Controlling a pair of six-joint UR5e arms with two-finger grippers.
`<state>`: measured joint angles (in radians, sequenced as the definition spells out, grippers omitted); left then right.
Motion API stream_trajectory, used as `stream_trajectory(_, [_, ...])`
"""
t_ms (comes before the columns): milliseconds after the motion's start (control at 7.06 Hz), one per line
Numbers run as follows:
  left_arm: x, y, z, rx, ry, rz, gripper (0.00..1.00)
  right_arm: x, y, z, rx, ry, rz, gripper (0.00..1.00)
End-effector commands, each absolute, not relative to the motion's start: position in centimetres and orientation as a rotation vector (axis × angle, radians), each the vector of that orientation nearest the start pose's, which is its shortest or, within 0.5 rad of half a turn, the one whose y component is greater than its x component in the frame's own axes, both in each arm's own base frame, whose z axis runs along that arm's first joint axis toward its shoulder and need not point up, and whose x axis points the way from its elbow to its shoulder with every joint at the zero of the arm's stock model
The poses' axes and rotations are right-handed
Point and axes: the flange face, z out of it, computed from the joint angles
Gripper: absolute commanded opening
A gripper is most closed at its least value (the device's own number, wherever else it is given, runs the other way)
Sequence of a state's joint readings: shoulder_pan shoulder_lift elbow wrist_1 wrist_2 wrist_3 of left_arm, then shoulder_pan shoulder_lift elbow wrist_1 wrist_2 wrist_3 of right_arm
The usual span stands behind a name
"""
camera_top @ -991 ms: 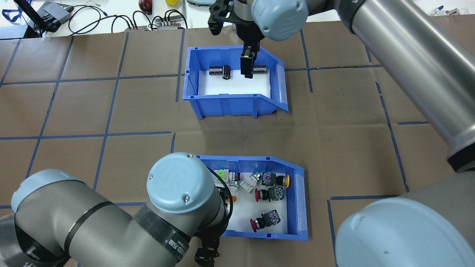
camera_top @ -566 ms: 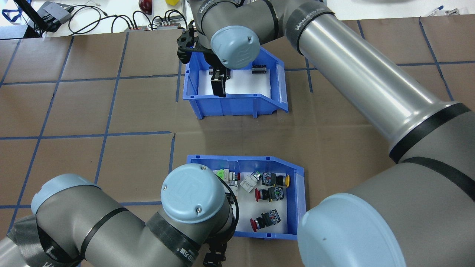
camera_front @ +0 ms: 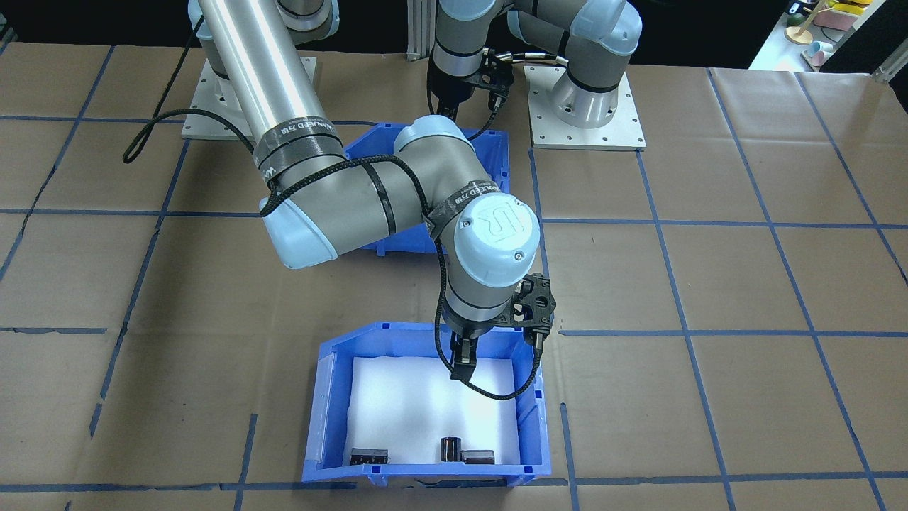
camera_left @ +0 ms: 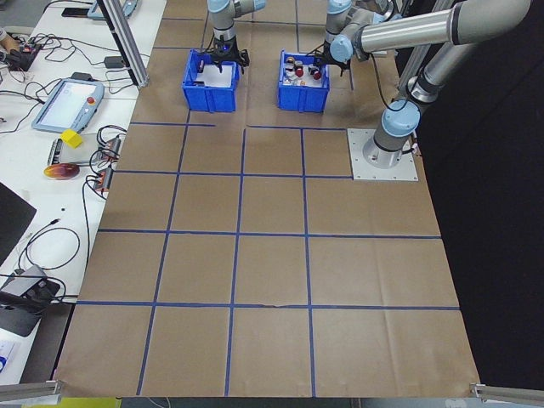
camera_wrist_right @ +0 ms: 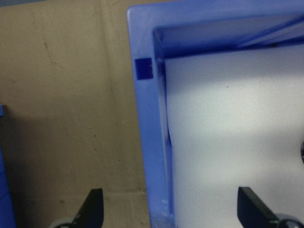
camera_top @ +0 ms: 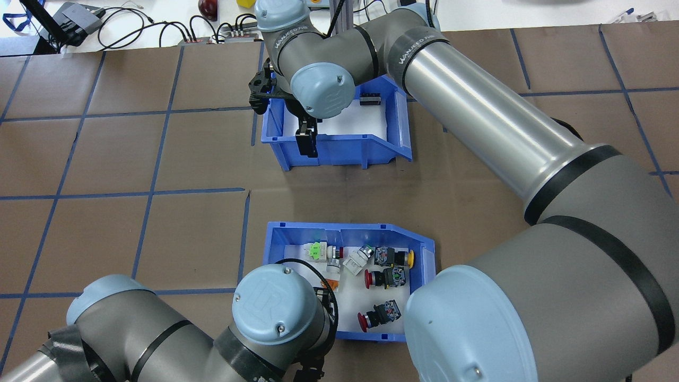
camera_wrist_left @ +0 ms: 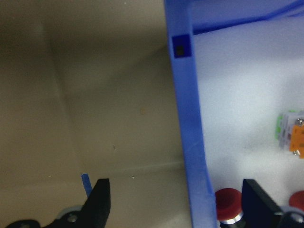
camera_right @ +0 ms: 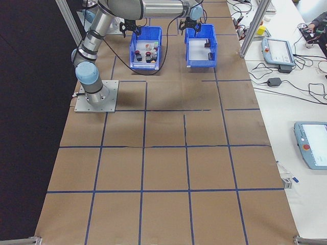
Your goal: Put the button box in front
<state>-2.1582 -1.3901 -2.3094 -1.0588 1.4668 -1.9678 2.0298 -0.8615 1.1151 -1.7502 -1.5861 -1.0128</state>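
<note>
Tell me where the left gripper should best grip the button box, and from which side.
Probably the thin upright side wall of the button box, from above: the left gripper hangs open astride that wall, one finger outside over the paper, the other inside by the red buttons.

The button box (camera_top: 419, 249), a blue plastic bin with a white liner and 1 sloped cut-away side, is sitting upright and flat on the brown table covering, on the robot's side of the table. Push-button switches capped in red (camera_top: 364, 320), yellow (camera_top: 410, 258) and orange are lying loose inside it. Its near edge is being partly hidden by the arms in the overhead view.
</note>
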Motion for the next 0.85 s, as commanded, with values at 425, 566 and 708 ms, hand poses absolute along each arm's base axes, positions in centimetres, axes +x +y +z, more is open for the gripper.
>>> stream_trajectory(425, [-32.7, -21.9, 23.9, -2.042, 2.33, 0.182, 0.68, 45.3, -60.9, 27.1, -2.146, 2.331, 0.178, 0.11])
stream_trajectory(566, [-33.5, -21.9, 23.4, -2.043, 2.354, 0.211, 0.47, 44.9, -61.0, 28.0, -2.164, 2.35, 0.176, 0.07])
stream_trajectory(708, [-33.9, -21.5, 23.8, -2.047, 2.373, 0.287, 0.19, 44.5, -61.1, 29.4, -2.165, 2.36, 0.147, 0.07])
